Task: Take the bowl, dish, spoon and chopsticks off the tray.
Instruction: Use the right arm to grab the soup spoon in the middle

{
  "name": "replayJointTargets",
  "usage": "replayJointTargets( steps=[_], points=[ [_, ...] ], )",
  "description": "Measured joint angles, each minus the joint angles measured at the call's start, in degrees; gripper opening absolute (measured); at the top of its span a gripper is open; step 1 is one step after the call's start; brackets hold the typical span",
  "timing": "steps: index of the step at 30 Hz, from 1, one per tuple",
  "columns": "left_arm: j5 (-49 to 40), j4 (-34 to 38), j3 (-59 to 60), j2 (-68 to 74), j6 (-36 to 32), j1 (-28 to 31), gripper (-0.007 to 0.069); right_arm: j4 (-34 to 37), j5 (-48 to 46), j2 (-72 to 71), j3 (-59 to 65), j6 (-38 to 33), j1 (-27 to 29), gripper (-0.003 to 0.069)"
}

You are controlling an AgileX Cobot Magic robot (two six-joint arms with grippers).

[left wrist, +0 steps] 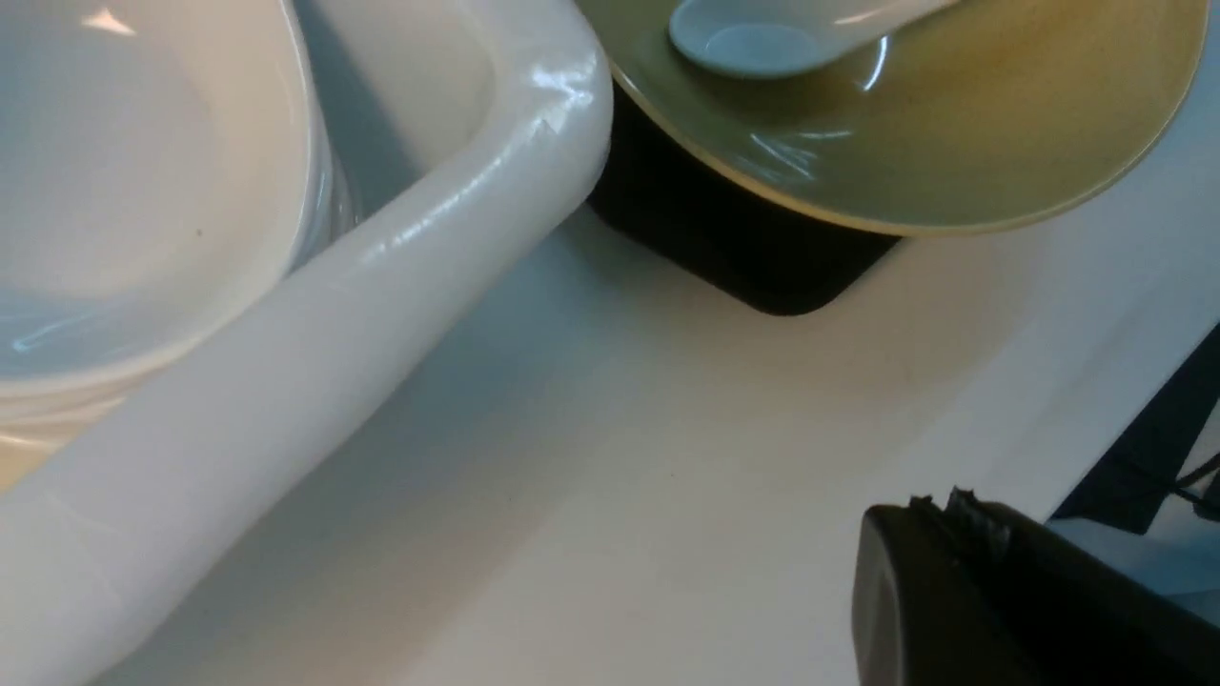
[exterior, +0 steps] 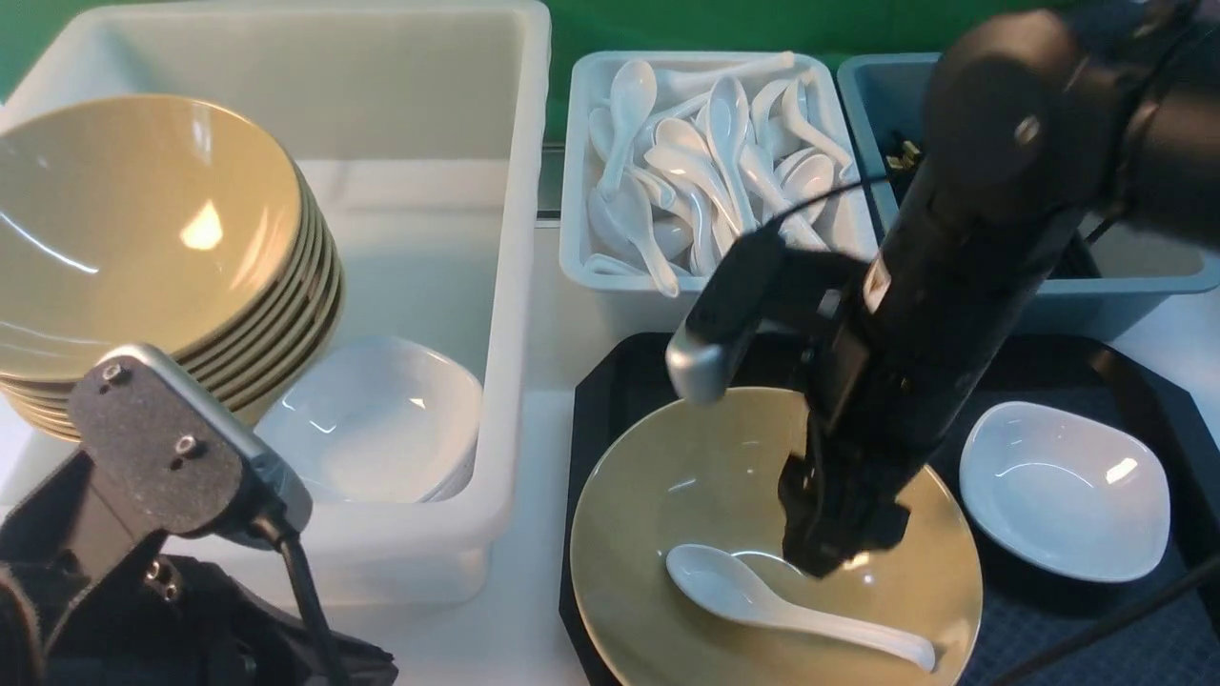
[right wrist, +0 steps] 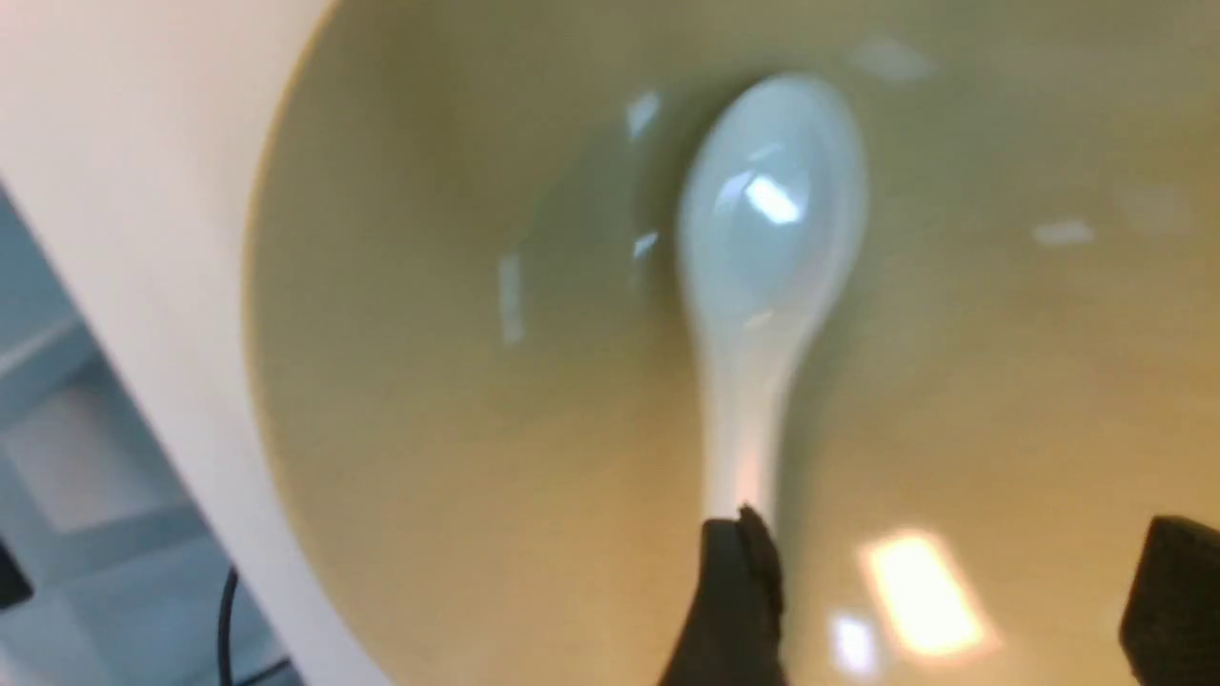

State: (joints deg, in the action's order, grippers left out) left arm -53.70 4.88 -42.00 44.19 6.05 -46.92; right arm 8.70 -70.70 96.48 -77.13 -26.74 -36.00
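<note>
Right gripper (exterior: 834,557) hangs spread over spoon (exterior: 753,595) inside bowl (exterior: 667,476)

Bright overhead light glares off the bowl (right wrist: 953,429); the right wrist view is motion-blurred and soft.

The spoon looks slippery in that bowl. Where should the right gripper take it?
Grip the spoon by its handle, from above, jaws across its narrow width: the handle slopes up the bowl wall, while the scoop lies wide and low.
</note>
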Motion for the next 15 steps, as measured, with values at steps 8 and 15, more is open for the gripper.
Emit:
replayJointTargets(
  steps=[8,15],
  points=[
    [4.43,0.17,0.0,0.0,-0.92,0.0,-0.0008,-1.26,2.54,6.67,3.73,-0.13,-2.84,0.0536],
    [5.52,0.17,0.04,0.0,-0.98,0.0,-0.0008,-1.44,2.47,8.58,3.83,-2.13,-2.84,0.0378]
  ],
)
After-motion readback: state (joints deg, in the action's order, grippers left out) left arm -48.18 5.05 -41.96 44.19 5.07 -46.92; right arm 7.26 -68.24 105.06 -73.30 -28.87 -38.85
